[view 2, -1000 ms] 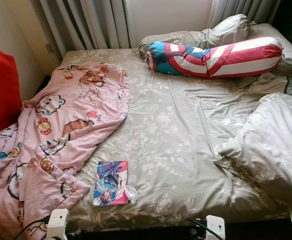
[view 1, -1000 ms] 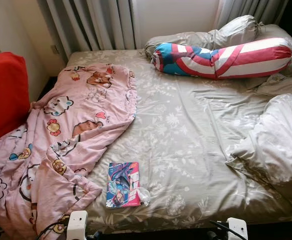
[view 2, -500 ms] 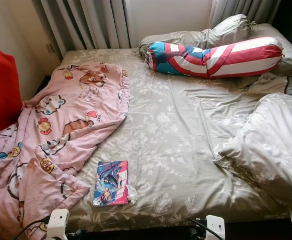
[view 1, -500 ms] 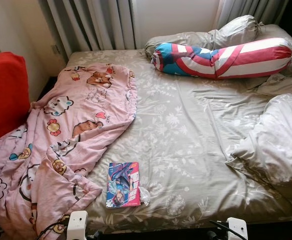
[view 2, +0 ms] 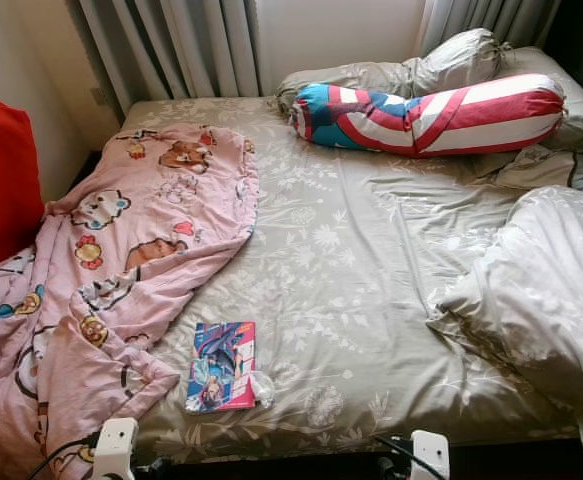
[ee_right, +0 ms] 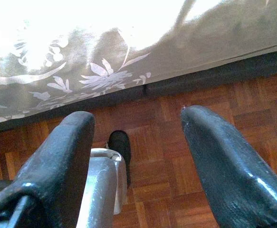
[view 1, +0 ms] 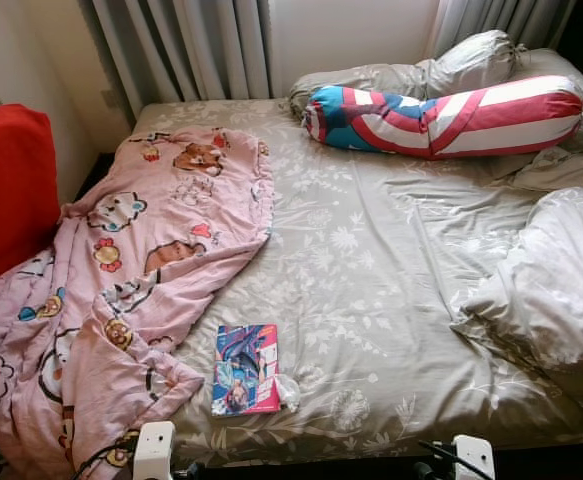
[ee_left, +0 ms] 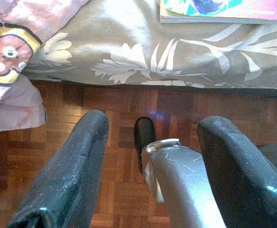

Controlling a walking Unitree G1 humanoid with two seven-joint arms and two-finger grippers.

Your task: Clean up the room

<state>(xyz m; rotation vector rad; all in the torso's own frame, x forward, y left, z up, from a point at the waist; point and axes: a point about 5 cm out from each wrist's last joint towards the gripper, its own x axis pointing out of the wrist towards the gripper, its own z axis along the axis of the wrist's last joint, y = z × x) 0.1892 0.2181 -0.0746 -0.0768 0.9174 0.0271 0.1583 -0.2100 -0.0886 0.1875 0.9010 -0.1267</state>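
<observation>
Now the robot is standing at the foot of a messy bed, and nothing is looking different from a moment ago.

Nothing is moving, so the tidying is not starting yet. A bright book [view 1: 245, 369] is lying at the lower middle of the frame on the grey flowered sheet [view 1: 371, 290], and a small crumpled wrapper [view 1: 287, 391] is touching it. A pink cartoon blanket [view 1: 121, 290] is spilling off the left side, just beside the book. A striped bolster pillow [view 1: 441, 118] is lying at the upper right. The left gripper [ee_left: 152, 156] and the right gripper [ee_right: 138, 156] are hanging low over the wooden floor [ee_right: 176, 190], both with fingers spread apart and holding nothing. The book is probably the first thing to pick up.
</observation>
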